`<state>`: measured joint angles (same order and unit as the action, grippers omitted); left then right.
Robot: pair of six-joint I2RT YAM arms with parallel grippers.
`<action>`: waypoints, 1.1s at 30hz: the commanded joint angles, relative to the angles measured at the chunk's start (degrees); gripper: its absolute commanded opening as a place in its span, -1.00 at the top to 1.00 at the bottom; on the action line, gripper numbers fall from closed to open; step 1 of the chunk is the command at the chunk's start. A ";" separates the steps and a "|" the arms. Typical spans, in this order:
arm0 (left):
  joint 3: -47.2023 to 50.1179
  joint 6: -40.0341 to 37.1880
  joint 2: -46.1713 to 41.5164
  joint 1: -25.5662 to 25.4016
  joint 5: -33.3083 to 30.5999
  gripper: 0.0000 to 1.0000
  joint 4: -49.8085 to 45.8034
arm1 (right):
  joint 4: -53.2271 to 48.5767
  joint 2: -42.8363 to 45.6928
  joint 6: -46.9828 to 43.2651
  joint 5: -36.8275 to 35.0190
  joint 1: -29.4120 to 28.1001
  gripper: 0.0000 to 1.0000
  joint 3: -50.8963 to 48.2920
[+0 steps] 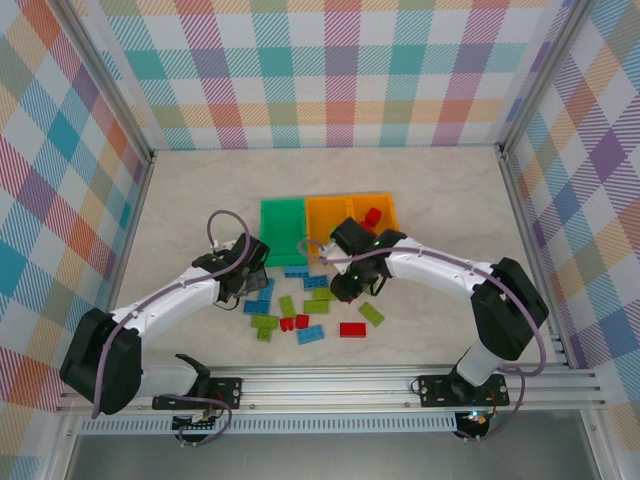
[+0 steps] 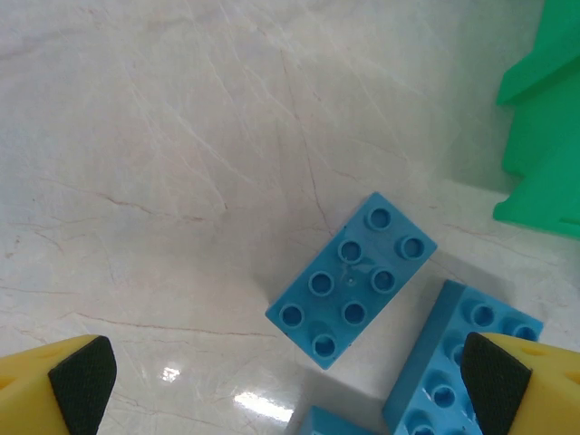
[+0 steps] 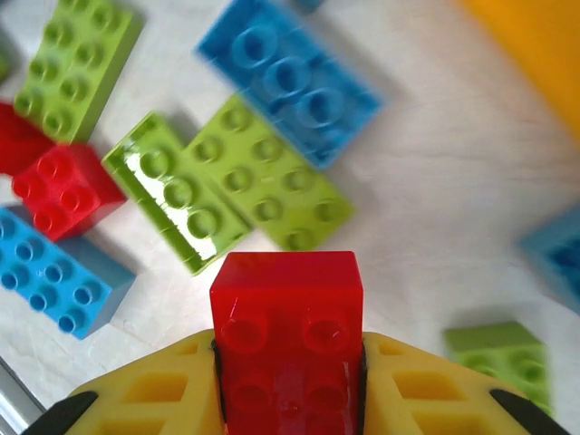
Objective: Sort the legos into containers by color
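both arms: white links (image 1: 168, 302), black joints (image 1: 100, 357), looped mauve cables (image 1: 213, 228); yellow fingers (image 2: 36, 373), black pads (image 2: 84, 382).

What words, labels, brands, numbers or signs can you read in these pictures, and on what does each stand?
None can be read.
The studs of the red brick in the right gripper and of the blue brick below the open left gripper show no legible lettering.
The green bin, orange bins and table carry no print that shows.

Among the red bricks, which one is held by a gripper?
The red brick clamped between the right gripper's yellow fingers; another red brick lies loose on the table.
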<state>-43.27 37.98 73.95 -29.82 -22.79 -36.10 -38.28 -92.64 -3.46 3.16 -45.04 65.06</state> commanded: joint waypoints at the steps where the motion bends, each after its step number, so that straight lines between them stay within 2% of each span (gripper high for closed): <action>1: -0.91 -0.53 2.25 0.64 2.57 -1.00 -1.47 | -0.59 2.13 3.76 2.99 3.95 0.51 3.22; 9: -1.88 -0.94 8.90 4.22 8.15 -0.87 -0.58 | -0.73 4.08 7.54 5.68 9.18 0.50 5.62; 17: -2.62 -3.75 10.36 5.69 8.87 -0.78 2.21 | -0.48 4.75 9.48 5.53 11.21 0.49 4.29; 21: -3.39 -5.27 12.04 6.27 9.98 -0.73 3.11 | -0.66 4.29 13.68 4.57 15.16 0.52 5.26; 25: -3.86 -6.11 13.13 6.45 10.59 -0.71 4.20 | -5.56 -0.89 16.57 3.34 19.54 0.53 11.23; 33: -5.40 -5.61 16.44 6.71 11.18 -0.52 4.40 | -17.17 -17.25 19.19 -3.03 21.41 0.51 28.54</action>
<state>-47.90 32.36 88.29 -24.16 -11.97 -31.29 -48.25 -105.65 13.26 3.20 -23.97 89.08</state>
